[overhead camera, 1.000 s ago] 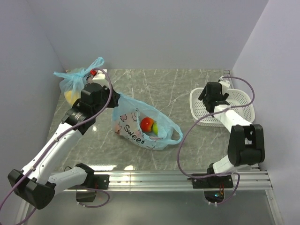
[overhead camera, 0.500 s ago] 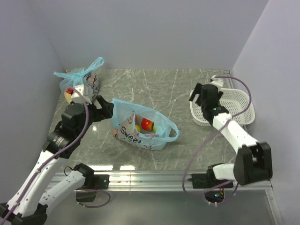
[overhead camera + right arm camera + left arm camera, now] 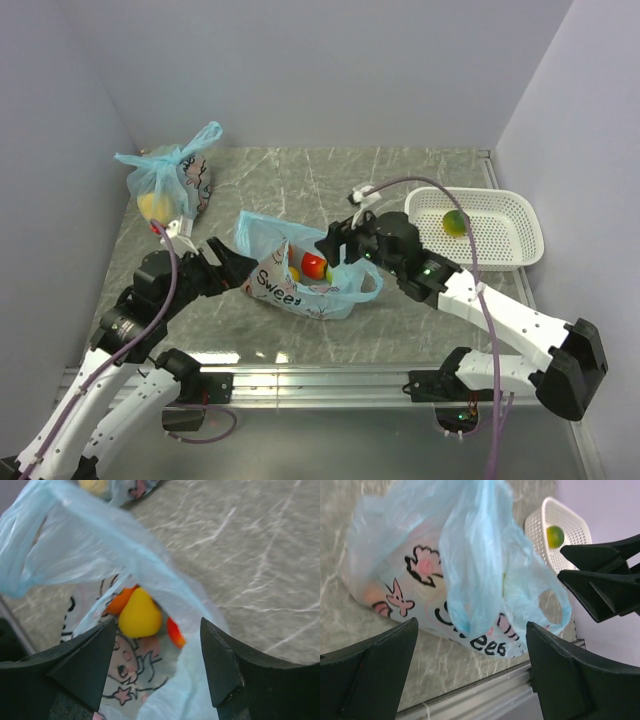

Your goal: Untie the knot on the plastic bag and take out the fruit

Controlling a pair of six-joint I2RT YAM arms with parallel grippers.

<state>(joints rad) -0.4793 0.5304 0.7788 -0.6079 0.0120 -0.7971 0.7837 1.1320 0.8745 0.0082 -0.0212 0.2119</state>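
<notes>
**L gripper [image 3: 231,262], R gripper [image 3: 335,241] flank gaping plastic bag [image 3: 290,288]**

Both pincers spread wide, holding nothing: L just left of bag, R at its mouth. Loose blue film partly veils fruit [image 3: 314,265] inside. Green-orange fruit [image 3: 454,222] lies in white basket [image 3: 505,250], far right; 2nd knotted bag [image 3: 165,185] back left.

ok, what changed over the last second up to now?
The left end effector let go of the plastic bag and pulled back toward its base; it is now open beside the bag. The right end effector swung left from the basket to the bag's mouth, open. A green fruit now shows in the basket. The plastic bag barely shifted; the tied bag stayed put.
</notes>
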